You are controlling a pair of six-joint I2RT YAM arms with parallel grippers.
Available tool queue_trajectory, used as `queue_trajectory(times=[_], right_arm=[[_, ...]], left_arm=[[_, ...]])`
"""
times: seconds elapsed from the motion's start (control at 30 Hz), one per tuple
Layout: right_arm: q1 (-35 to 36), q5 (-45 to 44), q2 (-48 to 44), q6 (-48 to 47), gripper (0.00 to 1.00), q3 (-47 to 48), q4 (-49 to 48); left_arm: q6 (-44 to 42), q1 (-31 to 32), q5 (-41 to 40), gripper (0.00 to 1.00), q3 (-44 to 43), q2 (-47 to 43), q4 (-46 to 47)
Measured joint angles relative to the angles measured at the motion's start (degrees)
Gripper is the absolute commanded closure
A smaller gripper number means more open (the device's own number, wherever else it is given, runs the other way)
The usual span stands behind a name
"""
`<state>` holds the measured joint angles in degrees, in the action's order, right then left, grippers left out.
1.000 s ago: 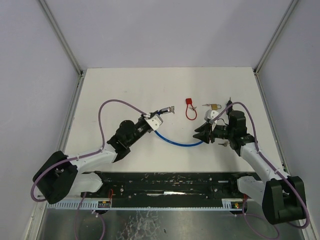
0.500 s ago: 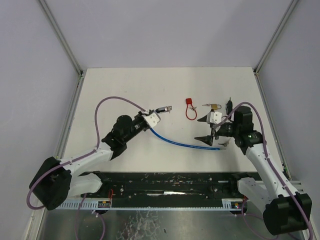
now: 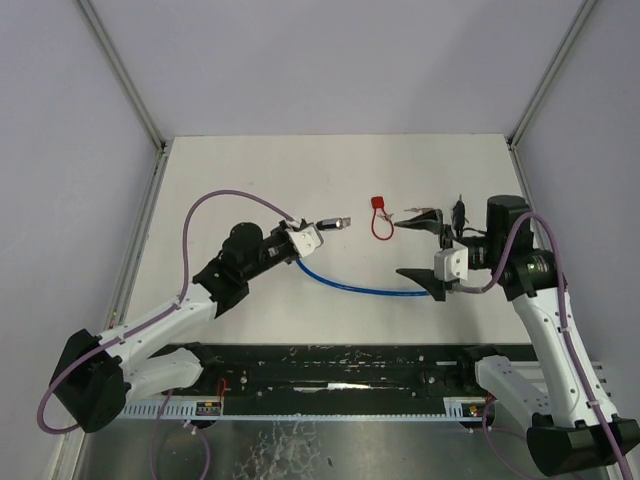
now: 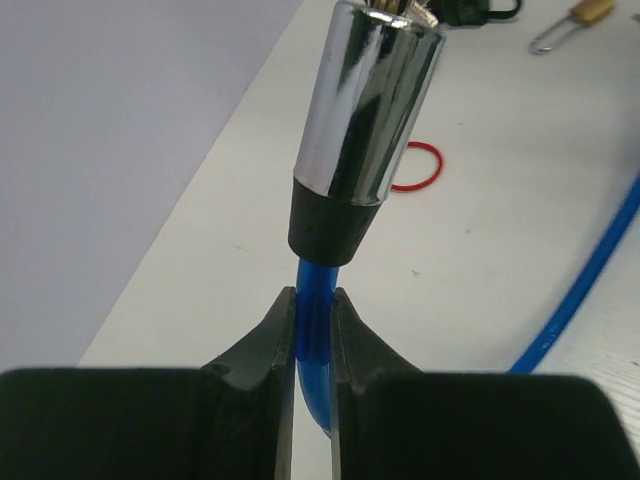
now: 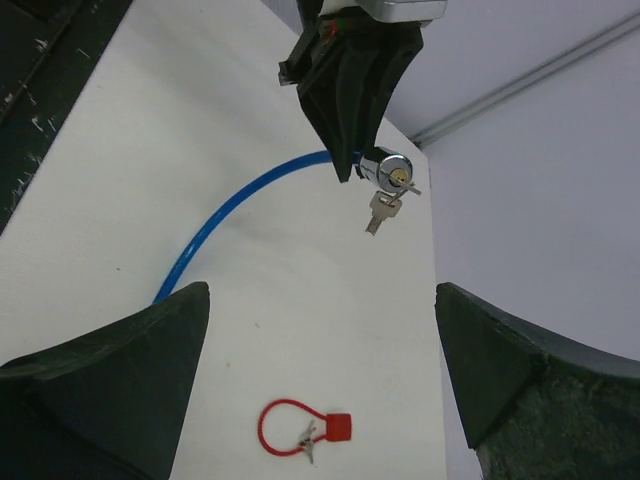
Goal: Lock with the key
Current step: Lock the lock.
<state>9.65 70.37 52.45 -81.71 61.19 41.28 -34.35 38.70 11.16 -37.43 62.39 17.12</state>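
Observation:
The lock is a blue cable point(image 3: 355, 287) ending in a chrome cylinder head point(image 3: 330, 223). My left gripper point(image 3: 308, 236) is shut on the cable point(image 4: 311, 292) just behind that head point(image 4: 370, 100) and holds it off the table. In the right wrist view the head point(image 5: 388, 174) shows its brass keyhole, and a silver key point(image 5: 381, 212) hangs beneath it. The cable's other end point(image 3: 428, 293) lies on the table beside my right gripper point(image 3: 416, 248). That gripper point(image 5: 320, 375) is open wide, holding nothing, and faces the head from the right.
A small red cable lock point(image 3: 379, 215) with its own keys point(image 5: 308, 443) lies on the white table point(image 3: 250, 180) between the two grippers. A brass padlock point(image 4: 592, 10) rests further back right. Grey walls enclose the table on three sides.
My right gripper has opened wide, let go of the cable's free end and risen. The left gripper has kept the chrome head roughly in place.

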Motion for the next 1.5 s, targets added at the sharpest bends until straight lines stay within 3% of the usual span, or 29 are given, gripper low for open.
queue_trajectory(times=[0.17, 0.43, 0.63, 0.87, 1.5], right_arm=[[2.1, 2.8, -4.1, 2.2, 0.01, -10.3, -6.5], [7.2, -2.7, -0.8, 5.8, 0.02, -10.3, -14.3], [13.8, -9.3, 5.8, 0.7, 0.22, -3.6, -10.3], [16.2, -13.0, 6.8, 0.9, 0.51, -2.8, -10.0], [17.4, -16.9, 8.4, 7.2, 0.70, -3.4, -15.1]], left_arm=[[-0.1, 1.1, 5.5, 0.99, 1.6, -2.8, -3.1], [-1.4, 1.1, 12.9, 1.00, -5.3, 4.0, -12.5], [-1.9, 1.1, 14.4, 1.00, -6.4, 6.2, -15.3], [-2.0, 1.1, 14.6, 1.00, -6.4, 6.2, -15.4], [-2.0, 1.0, 15.6, 0.99, -6.4, 6.2, -15.4]])
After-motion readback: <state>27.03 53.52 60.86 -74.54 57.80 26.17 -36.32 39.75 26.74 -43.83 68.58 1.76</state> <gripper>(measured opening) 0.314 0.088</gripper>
